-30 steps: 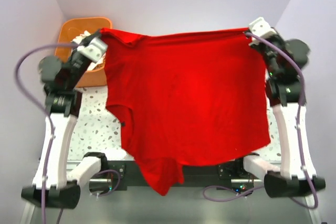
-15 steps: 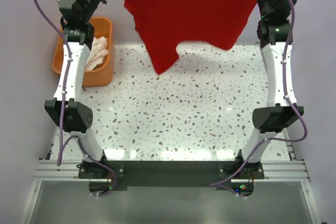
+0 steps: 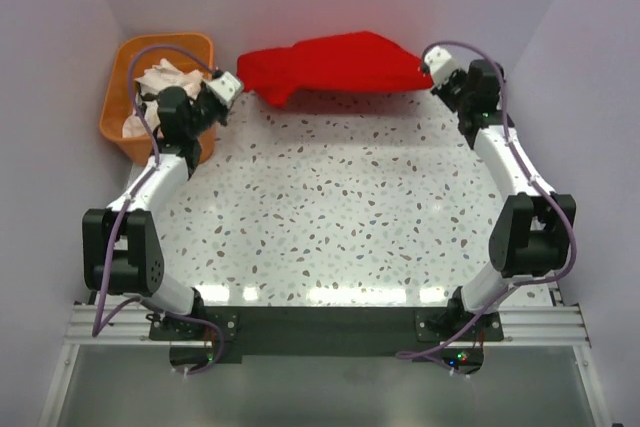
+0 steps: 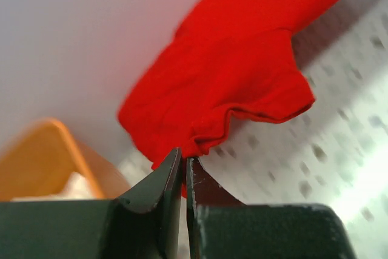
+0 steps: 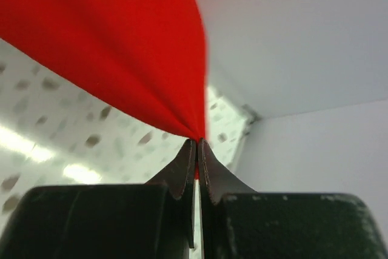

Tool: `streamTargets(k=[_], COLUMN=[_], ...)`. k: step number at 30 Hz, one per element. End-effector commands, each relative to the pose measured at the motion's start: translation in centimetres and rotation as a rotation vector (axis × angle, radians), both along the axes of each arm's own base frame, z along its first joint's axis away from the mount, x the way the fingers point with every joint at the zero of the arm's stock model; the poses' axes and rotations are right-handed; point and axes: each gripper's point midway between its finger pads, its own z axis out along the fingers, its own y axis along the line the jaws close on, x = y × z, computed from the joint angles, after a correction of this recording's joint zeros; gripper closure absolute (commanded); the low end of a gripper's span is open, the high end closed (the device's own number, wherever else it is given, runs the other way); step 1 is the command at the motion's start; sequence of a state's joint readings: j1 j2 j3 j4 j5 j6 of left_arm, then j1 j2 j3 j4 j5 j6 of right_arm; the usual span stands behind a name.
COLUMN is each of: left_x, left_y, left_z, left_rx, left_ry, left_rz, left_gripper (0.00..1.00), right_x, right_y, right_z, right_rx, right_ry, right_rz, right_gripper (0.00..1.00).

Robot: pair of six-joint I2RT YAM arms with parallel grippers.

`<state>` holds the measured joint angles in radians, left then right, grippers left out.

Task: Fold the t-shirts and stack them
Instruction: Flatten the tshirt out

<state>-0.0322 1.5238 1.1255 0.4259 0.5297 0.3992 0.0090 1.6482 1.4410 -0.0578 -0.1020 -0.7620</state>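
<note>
The red t-shirt point(image 3: 335, 64) hangs in the air over the far part of the worktop point(image 3: 350, 207). The left end effector point(image 3: 236, 90) is clamped on its left end, and the right end effector point(image 3: 432, 72) on its right. White t-shirts point(image 3: 160, 82) lie in the basket point(image 3: 118, 97) at the far-left corner.

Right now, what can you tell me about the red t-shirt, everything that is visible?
The red t-shirt is plain, bright red, soft cloth. It is stretched out in the air over the far part of the table, beside the orange basket. The left fingers pinch one end, near a hemmed sleeve. The right fingers pinch the other end, where the cloth fans out taut. The t-shirt does not rest on the table.
</note>
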Motion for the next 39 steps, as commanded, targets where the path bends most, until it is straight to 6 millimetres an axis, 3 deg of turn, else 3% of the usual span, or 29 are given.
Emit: streamTargets(k=[1,3,7,10,11,15,18,19,20,22,23,24,25,26,28,29,30,31,32,33,36,37,39], left_x=[-2.6,-3.1,-3.3,-3.4,-3.3,-5.1,-8.2,-10.0,-11.2,-14.7,-16.2,-17.5,-20.1,-21.9,-26.3,-28.5,-30.5,-31.4,-31.9,-31.8,-29.6,-28.2,-25.6], left_y=[0.2,0.3,0.3,-0.5,-0.5,-1.2,-1.8,-1.9,-1.9,-2.1,-2.1,-2.1,-2.1,-2.3,-2.2,-2.7,-2.5,-2.5,-2.4,-2.4,-2.6,-3.0,-3.6], left_z=[-4.3,-7.2,-9.3,-8.1,-6.5,-5.1,-5.8,-7.1,-7.3,-9.4,-10.2,-10.9,-12.3,-13.4,-15.6,-16.6,-17.2,-17.4,-17.3,-17.1,-15.7,-15.1,-14.4], left_rx=[0.077,0.105,0.099,0.096,0.122,0.200,0.284,0.299,0.346,0.371,0.431,0.445,0.444,0.499,0.546,0.579,0.587,0.590,0.589,0.592,0.553,0.536,0.484], left_ry=[0.042,0.117,0.221,0.253,0.219,0.248,0.282,0.348,0.332,0.429,0.410,0.434,0.516,0.506,0.621,0.634,0.690,0.700,0.700,0.694,0.675,0.627,0.607], left_rz=[-0.030,-0.037,-0.041,-0.092,-0.110,-0.204,-0.307,-0.344,-0.377,-0.453,-0.507,-0.542,-0.589,-0.657,-0.755,-0.821,-0.858,-0.877,-0.876,-0.862,-0.774,-0.751,-0.697], left_gripper=[0.89,0.90,0.92,0.92,0.92,0.93,0.93,0.93,0.93,0.92,0.92,0.91,0.89,0.86,0.78,0.63,0.53,0.45,0.33,0.28,0.27,0.28,0.31], right_x=[-1.5,-2.1,-2.0,-1.9,-2.2,-4.2,-7.2,-8.3,-10.3,-12.7,-15.0,-16.3,-17.5,-20.4,-23.3,-26.3,-27.6,-28.5,-28.8,-28.6,-27.2,-26.8,-25.1], right_y=[0.8,0.7,0.4,0.4,-0.9,-1.2,-1.3,-1.3,-1.1,-0.9,-0.7,-0.6,-0.5,-0.4,-0.5,-0.8,-0.8,-0.8,-0.8,-0.8,-0.6,-0.6,-0.5], right_z=[-1.7,-5.3,-7.9,-6.9,-6.1,-3.7,-4.9,-4.4,-6.4,-6.9,-9.4,-10.2,-10.9,-12.6,-14.1,-15.8,-15.5,-15.7,-15.7,-15.2,-13.8,-14.5,-13.9], right_rx=[-0.070,-0.085,-0.100,-0.109,-0.104,-0.132,-0.199,-0.247,-0.256,-0.317,-0.318,-0.329,-0.360,-0.361,-0.410,-0.418,-0.448,-0.450,-0.442,-0.444,-0.388,-0.323,-0.264], right_ry=[0.010,0.096,0.176,0.201,0.211,0.233,0.320,0.315,0.389,0.414,0.501,0.535,0.560,0.640,0.707,0.812,0.811,0.825,0.819,0.798,0.780,0.837,0.860], right_rz=[0.098,0.110,0.101,0.110,0.098,0.145,0.217,0.246,0.278,0.338,0.372,0.397,0.436,0.471,0.535,0.571,0.601,0.601,0.589,0.571,0.519,0.489,0.442], right_gripper=[1.00,1.00,1.00,1.00,1.00,1.00,1.00,1.00,1.00,1.00,1.00,1.00,1.00,1.00,1.00,0.91,0.69,0.31,0.22,0.19,0.18,0.19,0.25])
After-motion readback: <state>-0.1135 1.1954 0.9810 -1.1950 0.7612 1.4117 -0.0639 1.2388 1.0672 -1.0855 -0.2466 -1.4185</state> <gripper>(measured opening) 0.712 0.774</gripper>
